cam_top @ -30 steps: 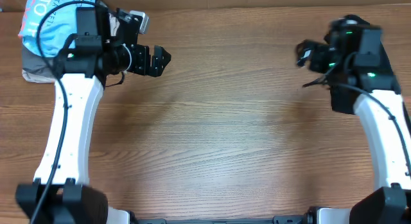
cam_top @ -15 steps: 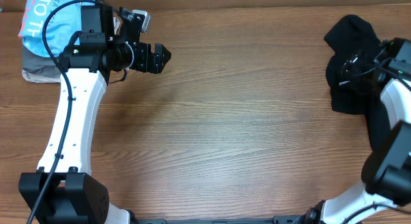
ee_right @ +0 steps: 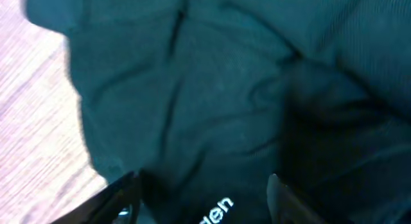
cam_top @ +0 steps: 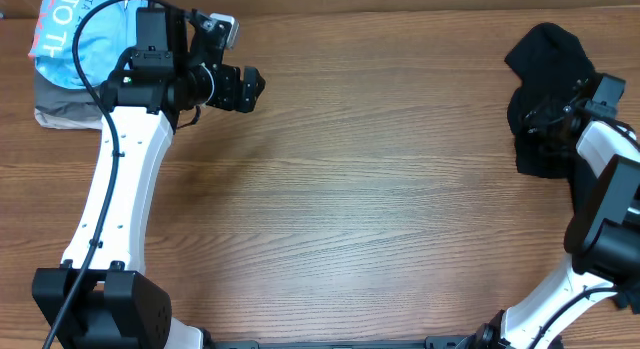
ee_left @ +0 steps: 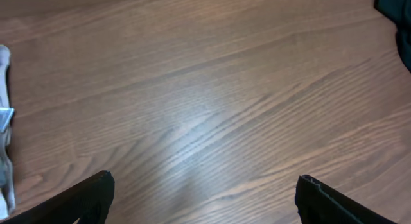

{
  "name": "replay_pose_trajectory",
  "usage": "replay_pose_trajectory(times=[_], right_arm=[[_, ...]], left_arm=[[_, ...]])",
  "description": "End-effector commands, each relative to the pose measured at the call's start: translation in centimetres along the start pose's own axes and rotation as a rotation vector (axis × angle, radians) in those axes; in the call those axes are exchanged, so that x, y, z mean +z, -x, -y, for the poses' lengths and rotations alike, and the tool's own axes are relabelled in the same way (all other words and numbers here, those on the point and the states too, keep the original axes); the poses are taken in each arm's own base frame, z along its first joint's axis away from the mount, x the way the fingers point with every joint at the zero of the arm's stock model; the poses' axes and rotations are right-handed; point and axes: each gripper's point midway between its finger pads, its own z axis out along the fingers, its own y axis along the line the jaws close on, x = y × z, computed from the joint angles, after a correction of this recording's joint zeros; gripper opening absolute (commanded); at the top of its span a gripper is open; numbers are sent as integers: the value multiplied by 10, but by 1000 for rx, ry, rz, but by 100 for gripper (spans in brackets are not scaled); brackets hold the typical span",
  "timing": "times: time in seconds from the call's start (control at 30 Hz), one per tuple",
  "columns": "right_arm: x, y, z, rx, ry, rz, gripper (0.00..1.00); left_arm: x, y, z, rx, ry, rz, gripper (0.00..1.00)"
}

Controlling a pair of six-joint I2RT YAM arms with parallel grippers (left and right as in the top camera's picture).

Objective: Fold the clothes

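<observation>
The black shirt [cam_top: 545, 54] lies crumpled in a heap at the far right of the table. In the right wrist view the shirt [ee_right: 212, 89] fills the frame, with small white lettering at the bottom. My right gripper [cam_top: 548, 114] is low over the heap; its fingers [ee_right: 202, 185] are apart with fabric between them, and whether they touch the fabric is unclear. My left gripper [cam_top: 245, 89] is open and empty at the far left, over bare wood [ee_left: 204, 185]. A dark corner of the shirt shows in the left wrist view [ee_left: 398, 12].
A light blue shirt with white lettering [cam_top: 75, 34] lies on folded grey-beige garments [cam_top: 55, 104] at the far left corner, behind my left arm. The wooden table [cam_top: 360, 209] stretches between the two arms.
My right arm has swung out to the right and down onto the black shirt, which it had covered before. My left gripper has barely shifted.
</observation>
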Motion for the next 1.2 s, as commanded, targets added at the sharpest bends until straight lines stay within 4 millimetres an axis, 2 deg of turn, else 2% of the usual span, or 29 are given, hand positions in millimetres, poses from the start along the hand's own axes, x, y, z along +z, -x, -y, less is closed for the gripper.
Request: replay_pose_trajectory(times=[0.0, 0.17, 0.5, 0.53, 0.6, 0.7, 0.77, 0.93, 1.07, 1.17], right_arm=[[1, 3, 4, 29, -30, 4, 62], [0, -4, 18, 36, -102, -17, 62], [-6, -19, 23, 41, -128, -84, 59], [-6, -19, 23, 41, -128, -84, 55], [-6, -18, 23, 41, -127, -81, 41], [-7, -16, 22, 40, -123, -72, 8], [-10, -12, 20, 40, -119, -61, 4], [-38, 10, 8, 35, -94, 1, 4], [-75, 31, -19, 11, -29, 46, 4], [-102, 38, -49, -27, 46, 60, 4]], left_arm=[[-6, 12, 1, 45, 17, 36, 92], [-6, 15, 1, 50, 18, 50, 92], [-5, 18, 0, 54, 21, 61, 92], [-5, 18, 0, 55, 22, 63, 92], [-5, 20, 0, 57, 24, 68, 91], [-5, 22, -1, 59, 25, 77, 90], [-6, 24, -1, 63, 26, 87, 88], [-7, 34, -2, 76, 32, 125, 86], [-8, 44, -3, 87, 42, 164, 83], [-12, 51, -14, 48, 100, 189, 82]])
